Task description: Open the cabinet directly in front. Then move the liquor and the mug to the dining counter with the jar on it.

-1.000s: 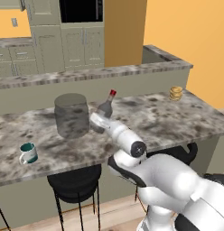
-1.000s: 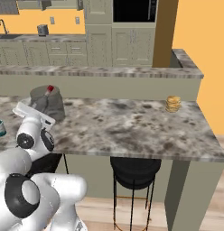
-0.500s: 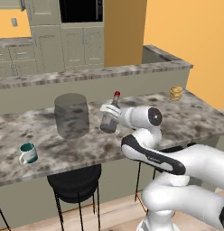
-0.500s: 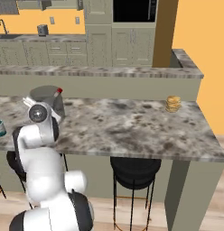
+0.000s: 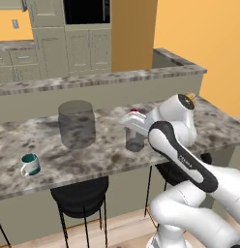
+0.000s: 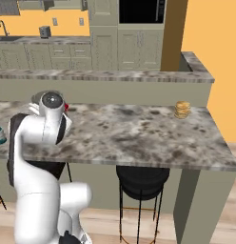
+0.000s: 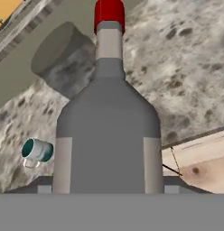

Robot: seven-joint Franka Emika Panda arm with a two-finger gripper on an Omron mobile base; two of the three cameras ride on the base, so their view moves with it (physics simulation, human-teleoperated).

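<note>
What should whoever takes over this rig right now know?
Gripper: jaws closed around the liquor, held tilted low over the dining counter, right of the jar; whether its base touches is unclear.
Mug: standing on the same counter, left of the jar, apart from it.
Done: mug delivered; liquor brought to the counter.
Left: set the liquor down, open the jaws, pull back.
</note>
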